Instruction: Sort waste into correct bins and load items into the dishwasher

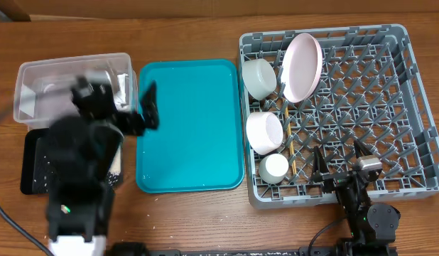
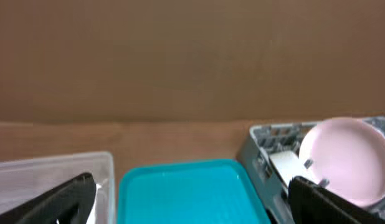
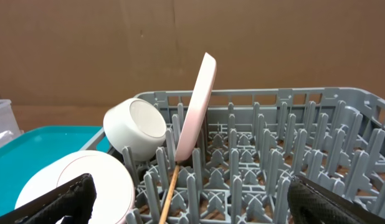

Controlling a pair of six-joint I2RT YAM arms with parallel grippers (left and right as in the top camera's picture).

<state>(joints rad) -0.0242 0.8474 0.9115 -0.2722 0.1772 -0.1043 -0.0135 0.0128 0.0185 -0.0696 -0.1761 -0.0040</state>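
Observation:
The grey dish rack (image 1: 411, 107) at the right holds the pink plate (image 1: 302, 67) on edge, a grey bowl (image 1: 258, 78), a white bowl (image 1: 265, 132), a small cup (image 1: 273, 168) and chopsticks (image 1: 288, 142). My right gripper (image 1: 340, 162) is open and empty over the rack's front edge. Its wrist view shows the plate (image 3: 195, 112), both bowls (image 3: 139, 127) (image 3: 74, 180) and a chopstick (image 3: 169, 193). My left gripper (image 1: 145, 110) is open and empty between the clear tub (image 1: 35, 85) and the teal tray (image 1: 191, 124). The black tray (image 1: 33, 167) lies below the tub. My left arm hides most of both bins; something white (image 1: 123, 87) shows in the tub.
The teal tray (image 2: 186, 193) lies bare between the bins and the rack. The left wrist view also shows the tub (image 2: 49, 171), the rack's corner (image 2: 267, 140) and the plate (image 2: 345, 158). A brown cardboard wall stands behind the wooden table.

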